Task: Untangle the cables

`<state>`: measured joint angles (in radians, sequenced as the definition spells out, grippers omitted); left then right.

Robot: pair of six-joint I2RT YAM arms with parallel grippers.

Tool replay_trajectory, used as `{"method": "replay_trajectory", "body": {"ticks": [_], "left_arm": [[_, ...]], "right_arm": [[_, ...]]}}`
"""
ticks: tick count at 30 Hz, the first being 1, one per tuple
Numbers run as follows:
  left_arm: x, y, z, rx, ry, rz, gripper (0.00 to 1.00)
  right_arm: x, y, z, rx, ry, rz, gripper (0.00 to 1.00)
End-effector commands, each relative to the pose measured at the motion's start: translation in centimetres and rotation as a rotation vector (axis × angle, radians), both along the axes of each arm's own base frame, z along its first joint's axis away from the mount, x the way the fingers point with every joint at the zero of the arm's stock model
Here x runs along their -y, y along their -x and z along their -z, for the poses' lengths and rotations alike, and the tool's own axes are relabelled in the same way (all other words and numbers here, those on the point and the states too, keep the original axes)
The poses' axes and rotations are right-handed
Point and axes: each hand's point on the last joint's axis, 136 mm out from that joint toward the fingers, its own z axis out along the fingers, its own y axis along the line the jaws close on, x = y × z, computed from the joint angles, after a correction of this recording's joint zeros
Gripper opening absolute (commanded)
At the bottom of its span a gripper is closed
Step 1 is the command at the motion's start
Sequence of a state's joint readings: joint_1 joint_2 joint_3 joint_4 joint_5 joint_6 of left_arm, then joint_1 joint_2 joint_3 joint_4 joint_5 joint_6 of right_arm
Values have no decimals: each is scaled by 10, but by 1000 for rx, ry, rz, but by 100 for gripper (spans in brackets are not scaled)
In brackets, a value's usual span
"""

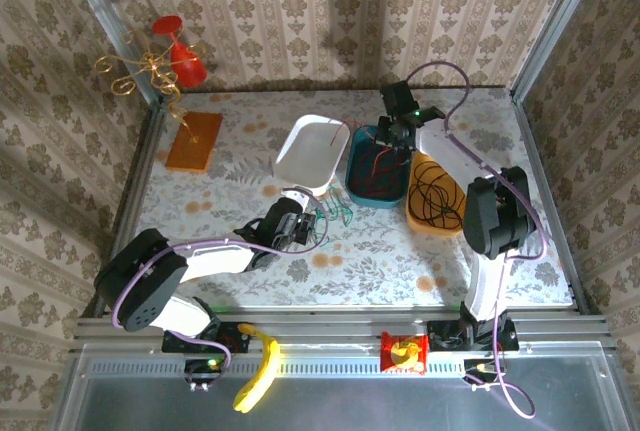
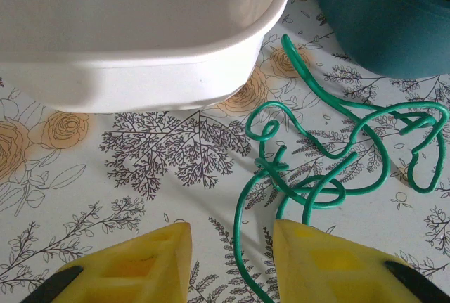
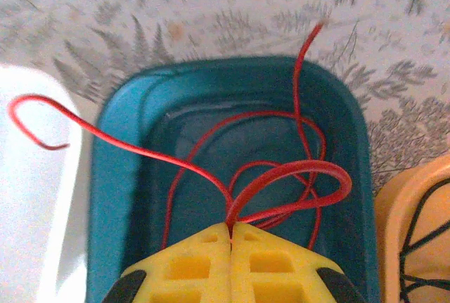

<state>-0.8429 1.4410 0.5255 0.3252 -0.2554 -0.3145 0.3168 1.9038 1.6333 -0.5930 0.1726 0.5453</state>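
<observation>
A green cable point(image 2: 330, 166) lies in a loose knot on the flowered table, just in front of the white tray point(image 2: 162, 71). My left gripper point(image 2: 232, 250) is open, low over the table, and one green strand runs between its yellow fingers point(image 2: 140, 264) without being pinched. From above, the left gripper point(image 1: 303, 226) sits right next to the green cable point(image 1: 335, 213). The red cable point(image 3: 295, 176) coils in the teal tray point(image 3: 116, 176), one end arching over the white tray point(image 3: 35, 211). My right gripper point(image 3: 230, 227) is shut on a red loop above the teal tray point(image 1: 352, 166). A black cable point(image 1: 435, 196) fills the orange tray point(image 1: 412, 213).
The white, teal and orange trays stand side by side mid-table. An orange board point(image 1: 193, 141) lies at the back left beside a wire-and-red ornament point(image 1: 170, 56). A banana point(image 1: 258, 371) and a red item point(image 1: 405, 351) rest on the front rail. Walls enclose three sides.
</observation>
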Motion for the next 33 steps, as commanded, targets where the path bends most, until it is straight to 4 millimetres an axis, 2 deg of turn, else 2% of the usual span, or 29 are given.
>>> {"method": "replay_trajectory", "body": {"ticks": [1,4,7,12,18,23,27,33], "left_arm": [[3,-3,-8,10,-1,10,37],[4,-4,-9,14,-1,12,37],[4,-3,-8,11,-5,17,37],[4,-2,-7,11,-3,16,37],[5,-1,-5,6,4,16,37],[6,1,-3,5,9,17,37],[7,2,-2,2,10,19,37],[8,2,-1,1,12,18,37]], "right_arm": [[6,4,-26,74,13,-5,0],[8,11,-47,123,0,-17,0],[10,15,-79,215,-16,-18,0],[26,30,-119,318,20,7,0],[41,49,-149,392,53,19,0],[48,59,-145,382,99,10,0],[52,61,-127,342,140,11,0],[43,53,-93,276,136,2,0]]}}
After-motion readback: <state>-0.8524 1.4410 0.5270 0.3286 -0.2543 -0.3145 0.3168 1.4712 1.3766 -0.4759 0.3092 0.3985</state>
